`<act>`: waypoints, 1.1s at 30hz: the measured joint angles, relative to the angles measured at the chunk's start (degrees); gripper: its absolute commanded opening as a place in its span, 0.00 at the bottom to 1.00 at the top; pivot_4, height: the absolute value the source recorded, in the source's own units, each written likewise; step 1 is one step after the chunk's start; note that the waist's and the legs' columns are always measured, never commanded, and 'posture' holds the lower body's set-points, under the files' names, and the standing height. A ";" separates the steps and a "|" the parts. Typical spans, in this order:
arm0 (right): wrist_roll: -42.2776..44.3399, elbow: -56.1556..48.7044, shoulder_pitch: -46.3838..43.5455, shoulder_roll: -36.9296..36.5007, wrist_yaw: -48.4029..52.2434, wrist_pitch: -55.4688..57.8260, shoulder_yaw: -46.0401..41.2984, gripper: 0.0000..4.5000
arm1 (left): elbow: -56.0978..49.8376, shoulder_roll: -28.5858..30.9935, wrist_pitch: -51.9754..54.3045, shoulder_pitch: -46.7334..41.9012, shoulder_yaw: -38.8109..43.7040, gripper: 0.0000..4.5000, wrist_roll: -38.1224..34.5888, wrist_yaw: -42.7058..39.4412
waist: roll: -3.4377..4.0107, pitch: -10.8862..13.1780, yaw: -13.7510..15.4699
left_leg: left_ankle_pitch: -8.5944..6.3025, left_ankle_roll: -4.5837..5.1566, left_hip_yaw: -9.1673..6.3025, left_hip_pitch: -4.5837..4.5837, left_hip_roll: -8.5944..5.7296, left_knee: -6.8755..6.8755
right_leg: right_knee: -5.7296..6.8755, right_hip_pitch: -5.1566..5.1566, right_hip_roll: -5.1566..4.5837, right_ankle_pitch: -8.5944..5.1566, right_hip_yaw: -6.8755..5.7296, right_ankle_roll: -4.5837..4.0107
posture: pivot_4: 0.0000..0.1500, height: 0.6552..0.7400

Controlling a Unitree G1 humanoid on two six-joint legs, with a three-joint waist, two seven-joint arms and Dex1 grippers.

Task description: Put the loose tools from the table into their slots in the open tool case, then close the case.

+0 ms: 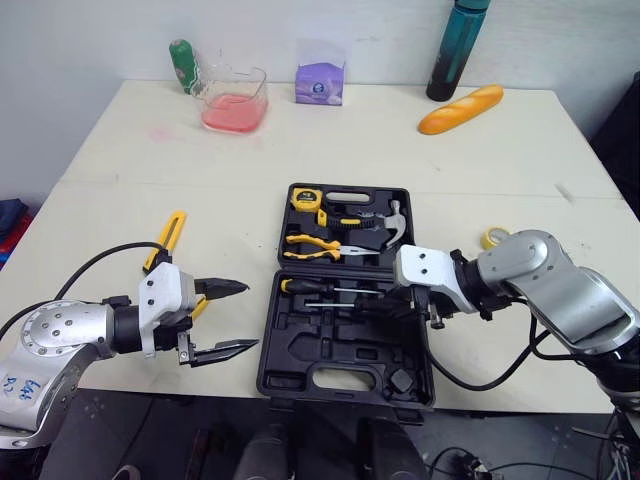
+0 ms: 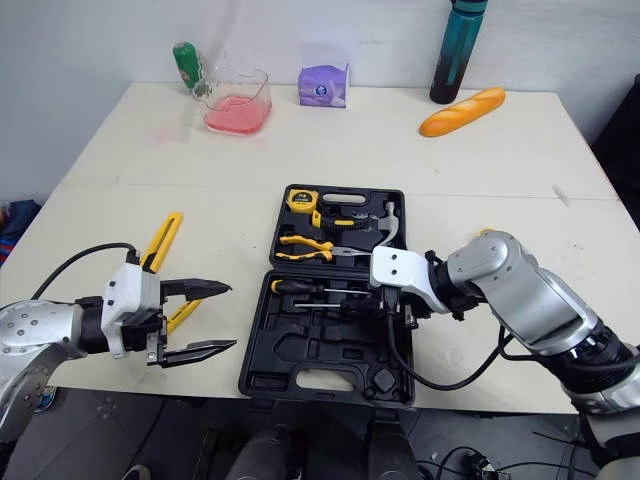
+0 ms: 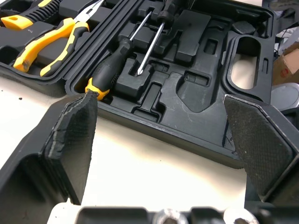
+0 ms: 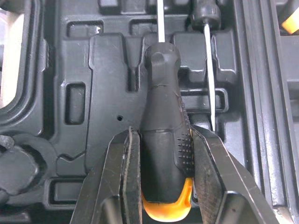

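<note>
Pinching a black, yellow-ended screwdriver [image 4: 163, 154] over the tool case [image 1: 300, 345], right gripper [image 4: 162, 135]; left gripper [image 1: 250, 316] spread wide.

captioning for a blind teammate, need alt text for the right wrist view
The right gripper grips the black, orange-ended handle of a screwdriver, one finger on each side. Behind it is the black moulded tray of the tool case, with a second screwdriver lying in a slot alongside.
</note>
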 measured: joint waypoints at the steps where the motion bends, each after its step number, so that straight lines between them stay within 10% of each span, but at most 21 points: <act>1: -0.38 0.05 0.02 0.00 -0.13 0.15 0.38 0.23 | -0.07 0.00 0.03 0.00 0.00 1.00 0.00 0.16 | 0.00 0.00 0.00 | 0.00 0.00 0.00 0.00 0.00 0.00 | 0.00 0.00 0.00 0.00 0.00 0.00 | 1.00 1.00; 19: -0.64 -1.01 0.46 1.09 -1.30 3.18 0.98 0.23 | -0.30 0.00 0.66 -0.04 -0.04 1.00 0.00 0.56 | 0.00 0.00 -0.04 | 0.00 0.00 0.00 0.02 0.01 0.01 | 0.03 0.00 0.01 0.00 0.01 0.00 | 1.00 1.00; 26: -1.66 -1.09 0.34 1.48 -1.61 2.15 1.88 0.97 | -0.31 0.01 1.20 -0.05 -0.04 1.00 -0.01 0.57 | -0.01 0.00 -0.03 | 0.00 0.00 0.00 0.04 0.01 0.02 | 0.04 0.02 0.01 0.00 0.01 0.00 | 1.00 1.00; 33: 0.47 -0.55 0.17 -0.09 1.40 1.27 -0.93 0.99 | -0.32 0.01 1.26 -0.03 -0.04 1.00 -0.01 0.54 | -0.01 0.00 -0.02 | 0.00 0.00 0.00 0.02 0.01 0.01 | 0.03 0.01 0.01 0.00 0.00 0.00 | 1.00 1.00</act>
